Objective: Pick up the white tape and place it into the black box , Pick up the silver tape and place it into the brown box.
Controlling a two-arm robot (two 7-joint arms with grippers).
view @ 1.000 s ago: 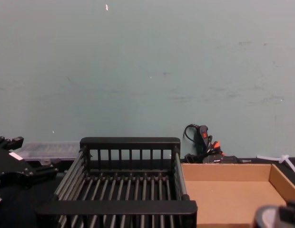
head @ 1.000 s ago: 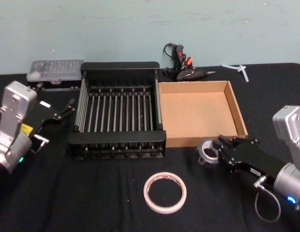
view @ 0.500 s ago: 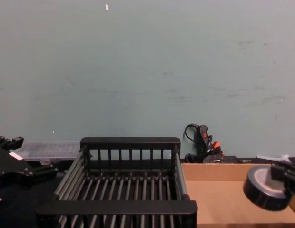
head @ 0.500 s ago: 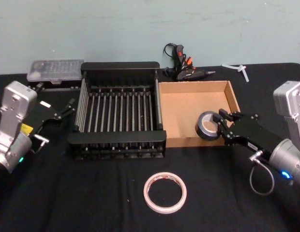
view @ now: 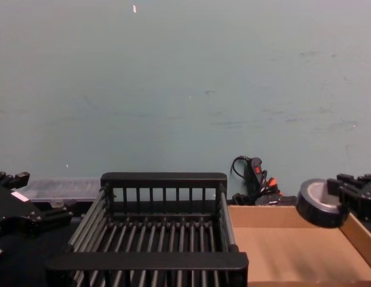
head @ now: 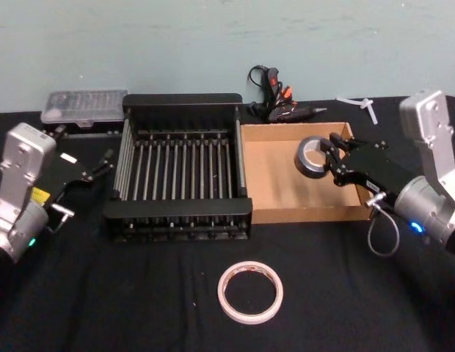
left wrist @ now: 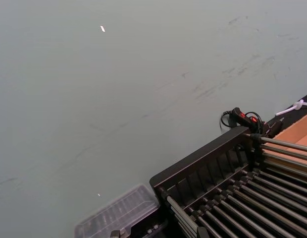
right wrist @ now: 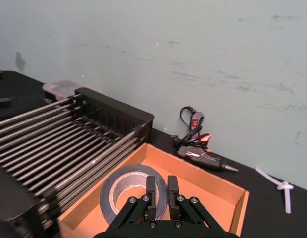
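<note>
My right gripper [head: 329, 158] is shut on the silver tape [head: 311, 157], a dark grey roll with a pale core, and holds it in the air above the right half of the brown box [head: 301, 215]. In the right wrist view the fingers [right wrist: 151, 192] pinch the roll's [right wrist: 114, 196] wall over the cardboard floor. From the chest view the silver tape [view: 317, 204] hangs above the brown box's floor, near the back right. The white tape [head: 250, 292] lies flat on the black cloth in front of both boxes. The black box [head: 180, 207] stands left of the brown one. My left gripper [head: 104, 161] rests open, left of the black box.
A glue gun [head: 275, 99] with its cable lies behind the boxes. A clear plastic case [head: 82, 106] sits at the back left. A white plastic piece [head: 363, 105] lies at the back right. The wall rises right behind the table.
My right gripper has lifted the silver tape off the cloth in front of the brown box and carried it up and back over the box. The left arm stayed still.
</note>
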